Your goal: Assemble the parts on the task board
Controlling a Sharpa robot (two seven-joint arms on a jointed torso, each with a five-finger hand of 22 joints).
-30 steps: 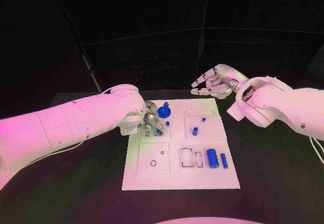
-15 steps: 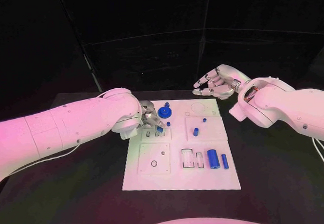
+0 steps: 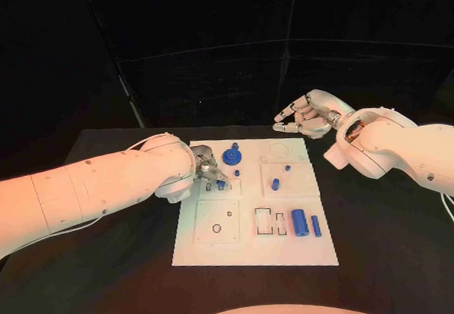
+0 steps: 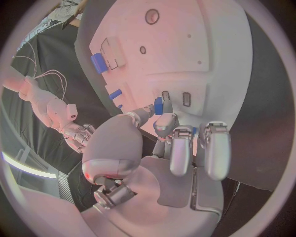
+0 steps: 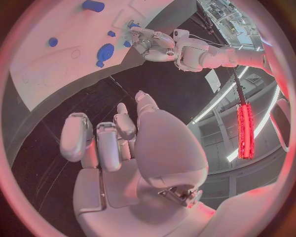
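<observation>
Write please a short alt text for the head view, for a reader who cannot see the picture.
The left hand holds a small blue part over the far left area of the white task board. The right hand, holding nothing, hovers beyond the board's far edge. More blue parts lie on the board, among them a round piece and a cylinder.

Matt white task board point(image 3: 251, 250); glossy metallic left hand point(image 4: 175, 143).

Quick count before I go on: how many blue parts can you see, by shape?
Blue disc: 1
Thick blue cylinder: 1
Thin blue rod: 1
Small blue pegs on the task board: 5
Small blue piece in the left hand: 1
Total: 9
</observation>
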